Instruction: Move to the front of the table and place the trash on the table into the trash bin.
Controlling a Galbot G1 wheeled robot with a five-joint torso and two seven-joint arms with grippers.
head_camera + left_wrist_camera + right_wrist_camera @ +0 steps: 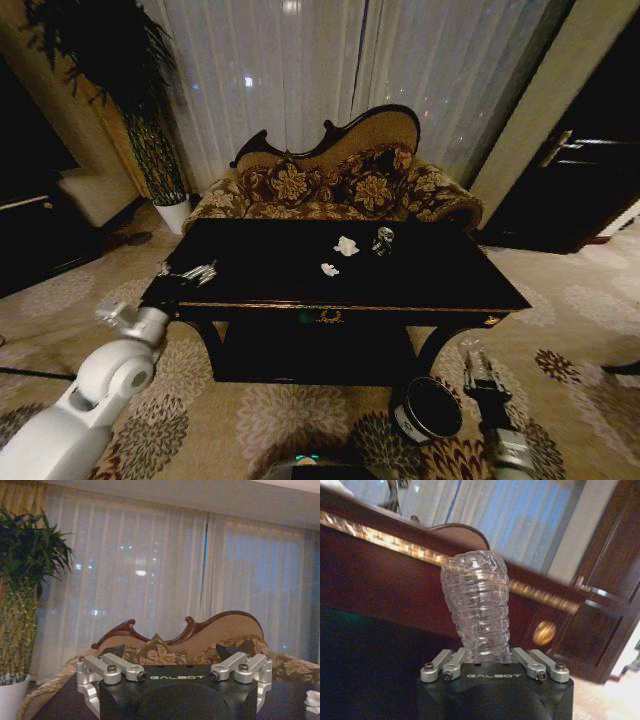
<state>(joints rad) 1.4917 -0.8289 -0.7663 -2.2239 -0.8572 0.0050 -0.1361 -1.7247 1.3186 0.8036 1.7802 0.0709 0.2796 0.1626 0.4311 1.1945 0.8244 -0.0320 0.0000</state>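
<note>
We have the clear plastic bottle (477, 607) clenched in the right gripper (492, 655), its jaws closed on the ribbed body, low beside the trash bin (428, 408) on the carpet in front of the table (420, 290). The left gripper (188, 272) hangs at the near left corner of the surface, jaws spread and holding nothing. Two white paper wads (346, 246) and the foil lump (383, 240) lie on the surface near its middle. Our risk: the gripper sits just beside the bin's mouth rather than over it, so letting go here could drop the bottle on the rim or the carpet. The crumpled plastic could also slip or spring sideways.
</note>
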